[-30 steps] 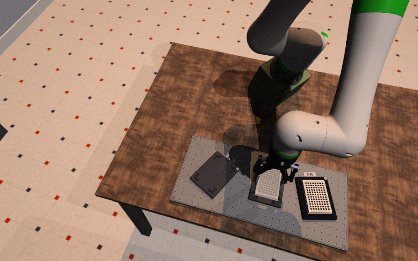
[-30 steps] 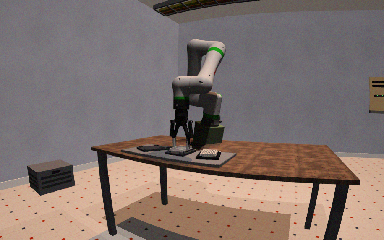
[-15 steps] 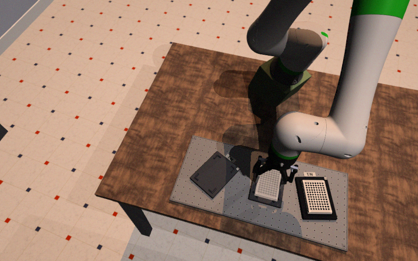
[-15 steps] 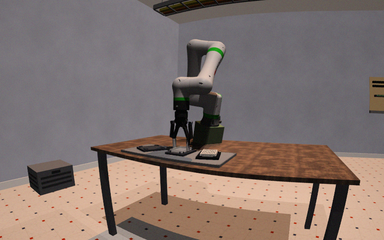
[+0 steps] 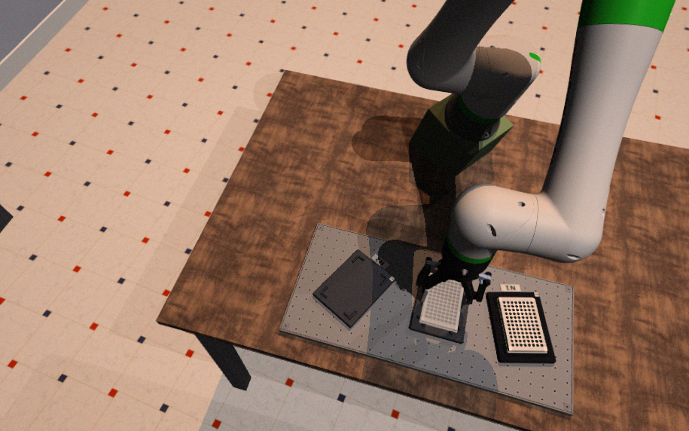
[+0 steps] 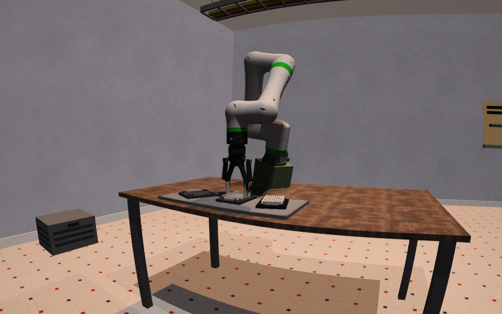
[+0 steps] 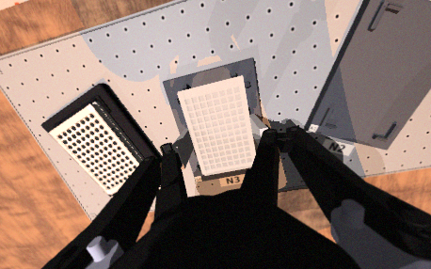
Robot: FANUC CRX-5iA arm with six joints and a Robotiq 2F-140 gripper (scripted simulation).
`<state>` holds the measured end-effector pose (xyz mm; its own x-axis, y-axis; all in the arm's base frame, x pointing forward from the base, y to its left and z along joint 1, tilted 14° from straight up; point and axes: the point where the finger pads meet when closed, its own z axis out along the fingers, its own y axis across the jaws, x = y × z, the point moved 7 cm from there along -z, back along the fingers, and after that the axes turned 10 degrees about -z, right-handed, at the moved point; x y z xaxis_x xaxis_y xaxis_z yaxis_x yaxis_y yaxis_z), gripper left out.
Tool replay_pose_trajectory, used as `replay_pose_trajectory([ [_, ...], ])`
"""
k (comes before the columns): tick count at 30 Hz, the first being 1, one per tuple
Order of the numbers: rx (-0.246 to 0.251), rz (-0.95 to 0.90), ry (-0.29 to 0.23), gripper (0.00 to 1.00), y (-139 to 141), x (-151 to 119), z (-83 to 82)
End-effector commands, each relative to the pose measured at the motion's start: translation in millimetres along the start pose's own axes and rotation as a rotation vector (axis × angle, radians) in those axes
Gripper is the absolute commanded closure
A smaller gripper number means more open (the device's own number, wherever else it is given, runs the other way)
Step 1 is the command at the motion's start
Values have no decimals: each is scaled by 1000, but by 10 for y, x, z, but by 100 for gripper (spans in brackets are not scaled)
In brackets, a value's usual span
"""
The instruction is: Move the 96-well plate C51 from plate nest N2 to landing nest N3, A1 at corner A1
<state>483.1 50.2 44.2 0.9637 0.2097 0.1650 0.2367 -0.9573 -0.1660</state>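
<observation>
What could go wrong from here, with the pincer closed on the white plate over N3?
1. The black pincer grips the white 96-well plate C51, which looks slightly skewed against the grey landing nest N3; letting go now might leave it riding a locator instead of fully down.
2. Neither the plate's label nor the A1 mark is readable, so orientation is unconfirmed.
3. The right finger is close to the empty dark grey nest N2; opening or retreating sideways could clip it.
</observation>
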Motion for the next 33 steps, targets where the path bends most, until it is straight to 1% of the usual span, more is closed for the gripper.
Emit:
replay_pose_trajectory([
  [1,0,0,0,100,1,2,-1],
  [23,0,0,0,100,1,2,-1],
  [24,0,0,0,34,1,2,-1],
  [33,0,0,0,34,1,2,-1],
])
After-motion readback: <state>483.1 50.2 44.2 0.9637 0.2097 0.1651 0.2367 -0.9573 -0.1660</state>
